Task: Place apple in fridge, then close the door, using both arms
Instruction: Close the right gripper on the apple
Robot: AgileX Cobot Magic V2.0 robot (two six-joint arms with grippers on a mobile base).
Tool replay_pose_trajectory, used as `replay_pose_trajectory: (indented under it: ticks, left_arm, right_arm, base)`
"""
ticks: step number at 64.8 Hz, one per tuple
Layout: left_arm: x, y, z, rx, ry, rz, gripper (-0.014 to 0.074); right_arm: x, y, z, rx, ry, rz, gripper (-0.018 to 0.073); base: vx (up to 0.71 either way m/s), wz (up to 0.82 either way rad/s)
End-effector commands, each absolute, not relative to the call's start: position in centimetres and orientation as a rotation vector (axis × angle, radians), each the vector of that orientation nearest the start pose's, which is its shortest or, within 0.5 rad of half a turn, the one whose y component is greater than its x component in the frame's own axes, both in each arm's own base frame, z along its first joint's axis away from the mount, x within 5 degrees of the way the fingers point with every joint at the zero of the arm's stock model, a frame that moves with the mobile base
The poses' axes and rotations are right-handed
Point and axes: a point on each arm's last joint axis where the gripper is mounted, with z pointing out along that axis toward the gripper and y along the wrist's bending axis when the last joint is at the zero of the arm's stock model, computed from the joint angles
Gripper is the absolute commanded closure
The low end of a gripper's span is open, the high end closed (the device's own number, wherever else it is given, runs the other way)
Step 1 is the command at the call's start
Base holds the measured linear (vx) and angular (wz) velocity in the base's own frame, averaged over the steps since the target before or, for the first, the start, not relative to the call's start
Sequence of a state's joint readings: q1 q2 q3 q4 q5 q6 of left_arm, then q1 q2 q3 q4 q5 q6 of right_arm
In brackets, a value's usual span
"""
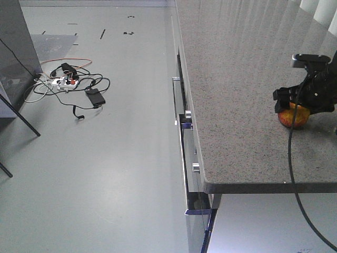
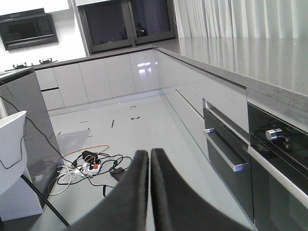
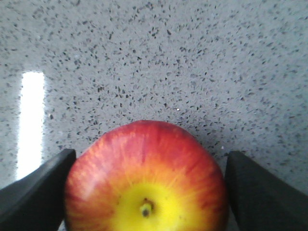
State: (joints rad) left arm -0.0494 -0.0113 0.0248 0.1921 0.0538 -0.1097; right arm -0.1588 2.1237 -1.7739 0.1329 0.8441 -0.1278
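The apple (image 1: 293, 117) (image 3: 147, 180), red with a yellow patch round its stem, rests on the speckled grey countertop (image 1: 237, 79). My right gripper (image 1: 303, 105) (image 3: 147, 192) is down over it, open, with one black finger on each side. The left finger (image 3: 38, 192) sits against the skin. A thin strip of counter shows beside the right finger (image 3: 264, 192). My left gripper (image 2: 149, 163) is shut with nothing in it, held above the floor. A dark grey counter-high body at the far left looks like the fridge (image 1: 16, 47) (image 2: 29, 125). The door cannot be made out.
Below the countertop edge run cabinet fronts with chrome handles (image 1: 181, 121), and an oven front (image 2: 231, 159) stands on the right. A power strip with tangled cables (image 1: 71, 84) (image 2: 86, 166) lies on the grey floor. Thin black stand legs (image 1: 21, 118) cross the left side.
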Motion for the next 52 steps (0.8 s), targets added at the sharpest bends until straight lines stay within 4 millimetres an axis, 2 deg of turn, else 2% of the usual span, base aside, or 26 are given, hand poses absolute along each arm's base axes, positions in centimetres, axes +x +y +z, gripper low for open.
replay_pose_trajectory:
  ticks: [1, 17, 27, 35, 52]
  left_arm:
    - [5.39, -0.33, 21.42, 0.092, 1.443, 0.008, 0.0603]
    - [5.39, -0.33, 21.42, 0.093, 1.443, 0.009, 0.0603]
    - [5.39, -0.33, 21.42, 0.093, 1.443, 0.009, 0.0603]
    - [5.39, -0.33, 21.42, 0.093, 1.443, 0.009, 0.0603]
    - [5.39, -0.33, 21.42, 0.093, 1.443, 0.009, 0.0603]
  right_arm:
    - [46.74, -6.68, 25.00, 0.117, 2.547, 0.048, -0.0036]
    - [46.86, -6.71, 24.67, 0.120, 2.550, 0.049, -0.0036]
    - [46.84, -6.70, 24.66, 0.120, 2.552, 0.049, 0.0000]
    - [46.75, -6.66, 24.60, 0.120, 2.565, 0.055, 0.0092]
    - [46.57, -6.35, 24.98, 0.133, 2.564, 0.103, 0.0355]
  base:
    - [0.00, 0.00]
    - [0.00, 0.00]
    - [0.00, 0.00]
    - [0.00, 0.00]
    - [0.00, 0.00]
